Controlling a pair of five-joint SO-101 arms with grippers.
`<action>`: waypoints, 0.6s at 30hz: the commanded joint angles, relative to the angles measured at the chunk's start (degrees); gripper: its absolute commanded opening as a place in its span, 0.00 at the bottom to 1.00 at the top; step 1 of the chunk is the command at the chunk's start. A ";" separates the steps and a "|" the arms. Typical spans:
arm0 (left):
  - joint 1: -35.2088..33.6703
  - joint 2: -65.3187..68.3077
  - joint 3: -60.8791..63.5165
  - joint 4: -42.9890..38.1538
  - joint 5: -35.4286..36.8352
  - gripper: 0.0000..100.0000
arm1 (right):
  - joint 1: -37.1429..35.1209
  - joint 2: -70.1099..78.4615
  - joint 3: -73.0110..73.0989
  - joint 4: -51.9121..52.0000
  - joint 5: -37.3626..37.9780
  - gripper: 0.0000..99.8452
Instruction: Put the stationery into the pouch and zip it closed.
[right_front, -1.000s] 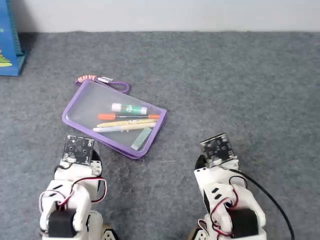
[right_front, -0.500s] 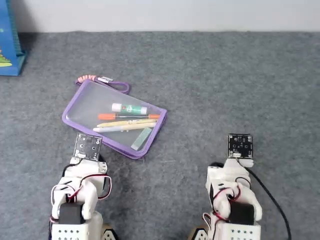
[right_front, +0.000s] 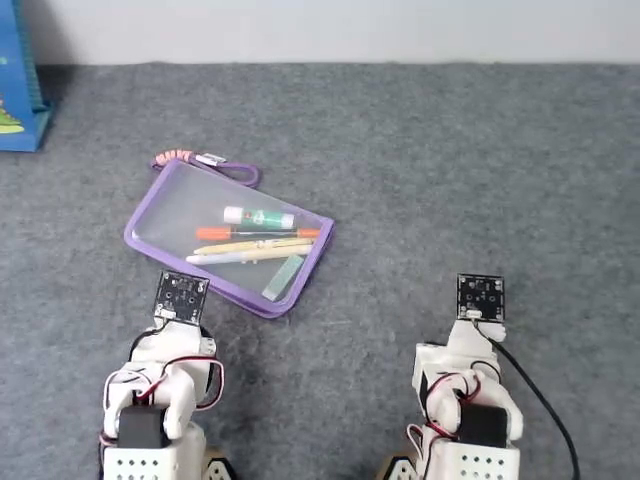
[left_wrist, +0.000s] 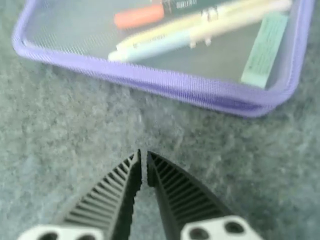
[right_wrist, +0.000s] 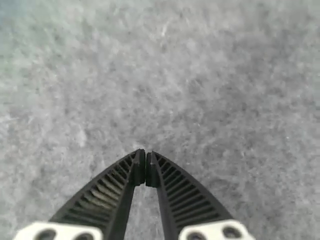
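1. The grey felt table cover (right_front: 450, 150) leaves wide bare room right of centre and behind the pouch. A blue box (right_front: 18, 90) stands at its far left edge.
2. The purple-edged clear pouch (right_front: 172, 212) lies flat and skewed, left of centre.
3. The left gripper (left_wrist: 141, 162) hangs over bare felt just short of the pouch's near long edge, fingers pressed together and empty. The right gripper (right_wrist: 145, 167) is well apart from the pouch, likewise closed on nothing. Both arms sit tucked by their bases, probably parked.
4. A glue stick (right_front: 258, 216), orange pen (right_front: 255, 232), pale pens (right_front: 250, 246) and green eraser (right_front: 284, 277) all lie inside.
5. The coiled strap (right_front: 205, 162) trails off the far corner. The near zip edge looks closed, so the job seems finished.
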 joint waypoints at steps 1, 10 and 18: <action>0.18 -0.09 -0.57 0.44 -0.09 0.02 | 0.57 -0.75 0.97 0.92 -0.53 0.01; -0.18 -0.09 -0.57 0.44 -0.09 0.02 | 0.13 -0.75 0.97 0.92 -0.79 0.01; -0.18 -0.09 -0.57 0.44 -0.09 0.02 | 0.13 -0.75 0.97 0.92 -0.70 0.01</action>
